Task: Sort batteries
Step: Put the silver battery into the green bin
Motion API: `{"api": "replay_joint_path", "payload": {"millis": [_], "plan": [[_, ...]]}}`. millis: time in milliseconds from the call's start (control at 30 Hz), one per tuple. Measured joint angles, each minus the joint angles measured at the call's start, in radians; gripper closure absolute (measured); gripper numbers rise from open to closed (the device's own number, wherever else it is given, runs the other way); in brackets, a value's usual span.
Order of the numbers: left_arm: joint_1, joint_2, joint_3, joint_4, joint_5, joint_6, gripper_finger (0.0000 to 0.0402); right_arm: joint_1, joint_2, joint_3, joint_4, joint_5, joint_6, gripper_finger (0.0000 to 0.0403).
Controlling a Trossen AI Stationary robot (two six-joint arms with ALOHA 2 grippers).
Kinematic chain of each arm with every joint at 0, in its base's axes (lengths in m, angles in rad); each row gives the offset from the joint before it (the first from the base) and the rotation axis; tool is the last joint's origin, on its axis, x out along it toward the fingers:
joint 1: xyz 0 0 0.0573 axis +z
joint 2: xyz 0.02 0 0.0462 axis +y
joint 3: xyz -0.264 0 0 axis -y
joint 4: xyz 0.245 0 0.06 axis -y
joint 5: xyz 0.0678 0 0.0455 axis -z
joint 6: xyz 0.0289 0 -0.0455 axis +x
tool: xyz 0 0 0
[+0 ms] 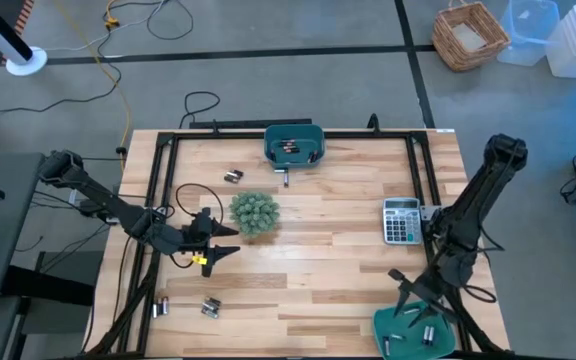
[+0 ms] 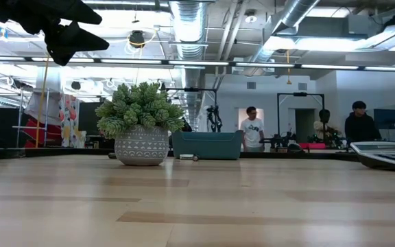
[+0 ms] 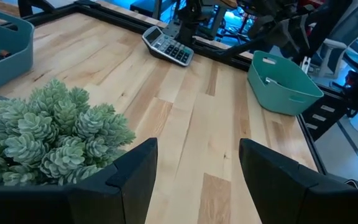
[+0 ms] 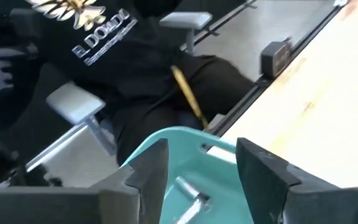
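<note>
The right gripper [image 1: 420, 307] hangs with wide, empty fingers over the teal bin [image 1: 393, 328] at five o'clock, where batteries [image 1: 429, 333] lie. The left gripper [image 1: 220, 238], also wide and empty, hovers beside the plant [image 1: 255, 213]. More batteries [image 1: 233, 176] lie at eleven o'clock.

Batteries, small cylinders, all lying flat. One silvery pair [image 1: 233, 176] on the tabletop [image 1: 318, 260], between the far teal bin [image 1: 295, 143] and the plant. Two small groups near my left front corner: a dark group [image 1: 161, 306] and a silvery group [image 1: 211, 306] beside it. Several lie inside the far bin. More [image 1: 429, 334] rest in the near teal bin [image 1: 393, 326] at my right; one silvery cell [image 4: 190, 188] shows between my right fingers.
</note>
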Motion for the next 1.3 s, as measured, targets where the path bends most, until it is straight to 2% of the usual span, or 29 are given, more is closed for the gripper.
{"api": "replay_joint_path", "payload": {"millis": [133,200,400,667,800,933,1100,1300], "plan": [[-0.011,0.016,0.002,-0.006,0.109,0.02,0.0182,-0.066,-0.009,0.0,0.027,0.0,-0.021,0.0203],[-0.024,0.038,0.018,-0.065,0.158,0.009,0.0182,-0.118,-0.011,0.0,0.058,0.0,-0.023,0.0205],[-0.089,0.131,0.107,-0.32,0.196,-0.11,0.0182,-0.307,-0.01,0.0,0.134,0.025,-0.035,0.0207],[-0.2,0.263,0.241,-0.547,0.298,-0.291,0.0182,-0.512,-0.01,0.0,0.296,0.046,-0.077,0.0207],[-0.259,0.326,0.295,-0.696,0.329,-0.413,0.0182,-0.562,-0.01,0.013,0.319,0.046,-0.093,0.0207],[-0.299,0.384,0.338,-0.811,0.408,-0.557,0.0182,-0.59,0.003,0.059,0.325,0.046,-0.112,0.0207],[-0.324,0.466,0.369,-0.876,0.597,-0.712,0.0182,-0.607,0.044,0.144,0.328,0.046,-0.212,0.0208],[-0.335,0.591,0.388,-0.982,0.799,-0.758,0.0179,-0.608,0.143,0.227,0.322,0.045,-0.298,0.0209]]}}
